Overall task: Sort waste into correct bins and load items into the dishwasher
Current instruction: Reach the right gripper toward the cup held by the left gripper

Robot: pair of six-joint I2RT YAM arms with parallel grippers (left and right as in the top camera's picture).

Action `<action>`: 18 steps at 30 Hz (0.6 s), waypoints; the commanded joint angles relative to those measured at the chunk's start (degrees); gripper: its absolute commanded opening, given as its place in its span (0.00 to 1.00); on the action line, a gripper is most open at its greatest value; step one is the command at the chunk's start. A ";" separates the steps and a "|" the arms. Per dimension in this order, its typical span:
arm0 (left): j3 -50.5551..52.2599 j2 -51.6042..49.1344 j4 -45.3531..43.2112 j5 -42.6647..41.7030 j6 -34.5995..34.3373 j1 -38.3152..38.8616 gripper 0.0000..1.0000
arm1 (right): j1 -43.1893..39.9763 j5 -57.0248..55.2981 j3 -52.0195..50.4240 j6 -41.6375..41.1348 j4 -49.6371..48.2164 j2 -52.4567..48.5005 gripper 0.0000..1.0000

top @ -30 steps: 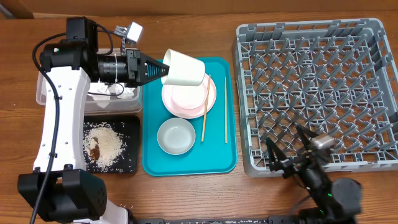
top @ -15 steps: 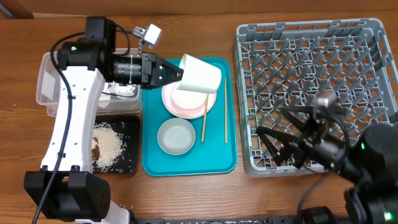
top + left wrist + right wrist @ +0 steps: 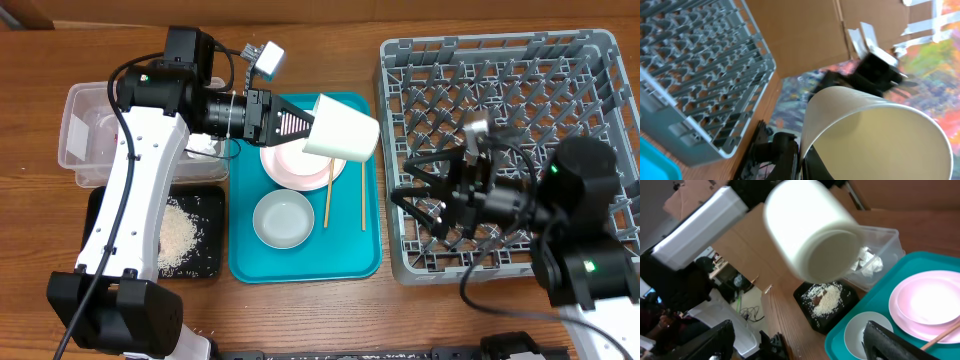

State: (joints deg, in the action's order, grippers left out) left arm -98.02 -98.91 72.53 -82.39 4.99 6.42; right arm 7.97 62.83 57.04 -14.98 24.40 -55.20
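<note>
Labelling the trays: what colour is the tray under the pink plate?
The tray is teal, clearest in the overhead view.

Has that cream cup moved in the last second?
Yes. The cream cup, held by the left pincer, has shifted right across the teal tray, toward the grey rack.

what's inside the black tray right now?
Loose white rice and a brown scrap, clearest from the right wrist. Overhead, the left arm covers the black tray's left part.
</note>
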 commanded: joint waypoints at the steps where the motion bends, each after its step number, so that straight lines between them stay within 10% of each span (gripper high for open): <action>1: -0.39 -0.37 -0.57 -4.72 2.73 0.37 0.04 | 0.28 2.75 1.38 -0.28 -2.47 -3.91 0.84; 6: -0.39 -0.37 -1.44 -4.66 2.75 0.37 0.04 | 0.31 19.02 1.40 -1.22 -18.62 -12.07 0.85; 18: -0.39 -0.37 -2.40 -4.46 5.38 2.89 0.04 | 0.33 18.95 1.40 -10.67 -26.49 -14.21 0.89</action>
State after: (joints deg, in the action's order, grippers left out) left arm -98.02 -98.91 70.59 -84.95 7.75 8.19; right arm 7.97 80.86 57.17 -20.43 0.40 -69.67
